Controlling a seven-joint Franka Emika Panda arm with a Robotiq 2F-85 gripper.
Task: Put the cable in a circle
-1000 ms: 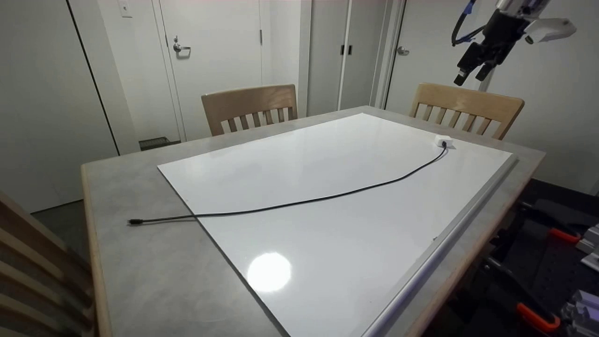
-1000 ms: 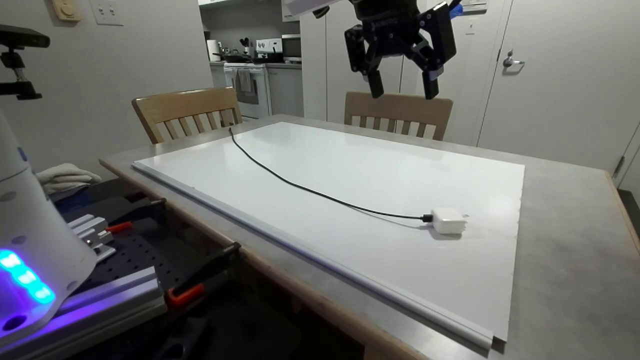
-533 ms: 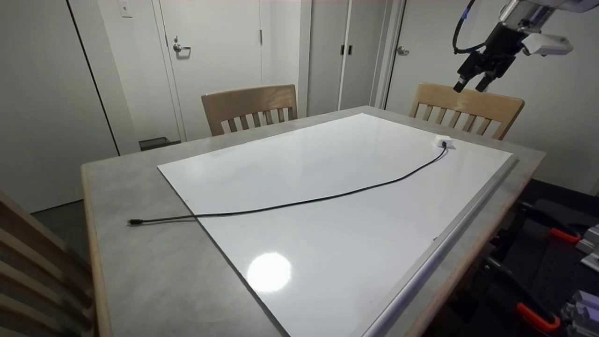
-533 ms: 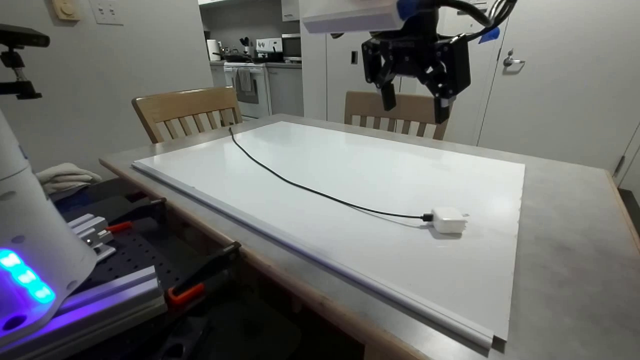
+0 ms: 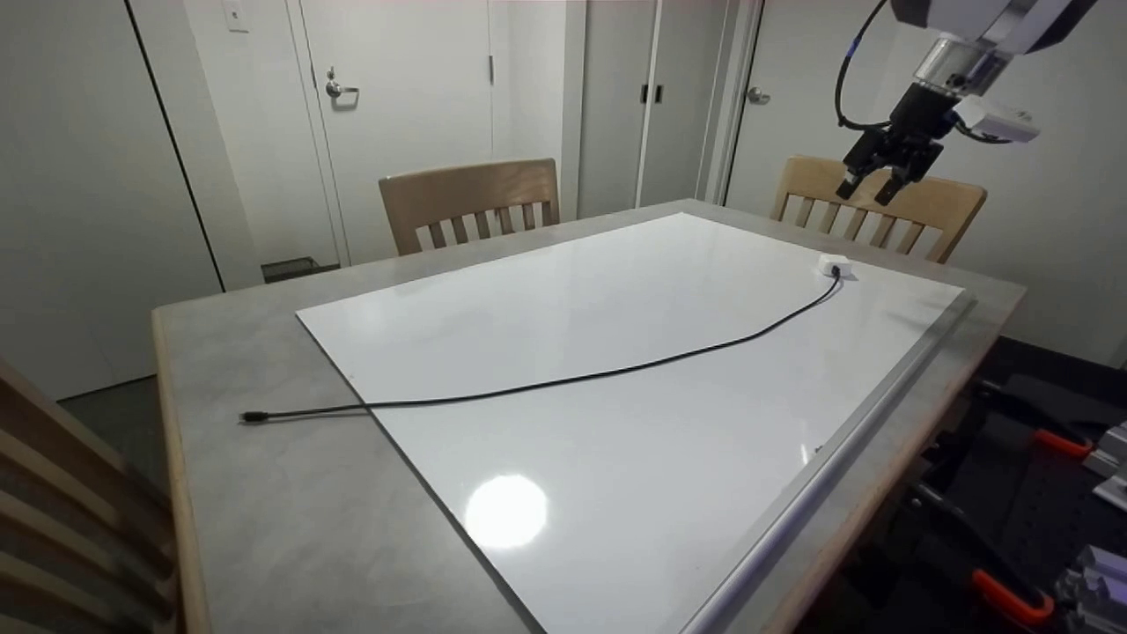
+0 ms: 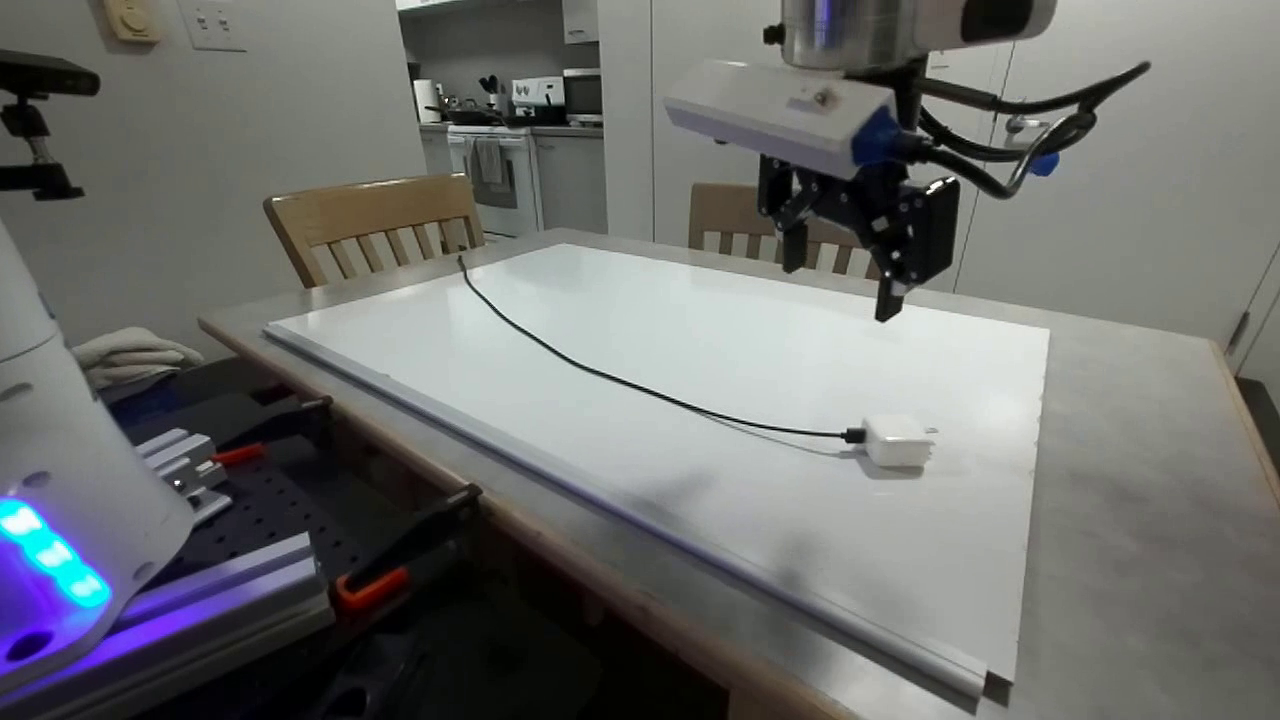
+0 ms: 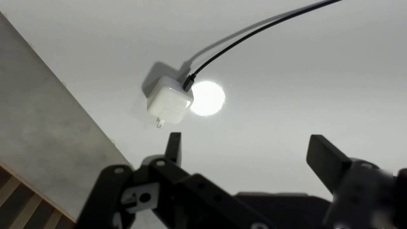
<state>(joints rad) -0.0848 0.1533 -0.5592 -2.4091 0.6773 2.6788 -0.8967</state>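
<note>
The black cable [image 5: 616,372] lies in one long, gentle curve across the white board, and it shows in both exterior views [image 6: 640,388]. Its free end [image 5: 255,417] rests on the grey table past the board's edge. Its other end is plugged into a white charger block [image 6: 895,443] on the board. In the wrist view the charger [image 7: 170,100] and part of the cable [image 7: 241,39] lie ahead of the fingertips, left of centre. My gripper [image 6: 840,288] is open and empty, above the board near the charger end [image 5: 865,194]. Its fingers [image 7: 244,136] touch nothing.
The white board [image 5: 563,475] lies on a grey table [image 5: 264,528], with a raised silver rail [image 6: 640,520] along the robot's side. Wooden chairs [image 5: 475,198] stand around the table. Clamps with orange handles [image 6: 370,590] sit by the robot base [image 6: 80,500].
My gripper has come down towards the board and turned slightly, staying open. Its shadow now falls on the board. The cable and charger have not moved.
</note>
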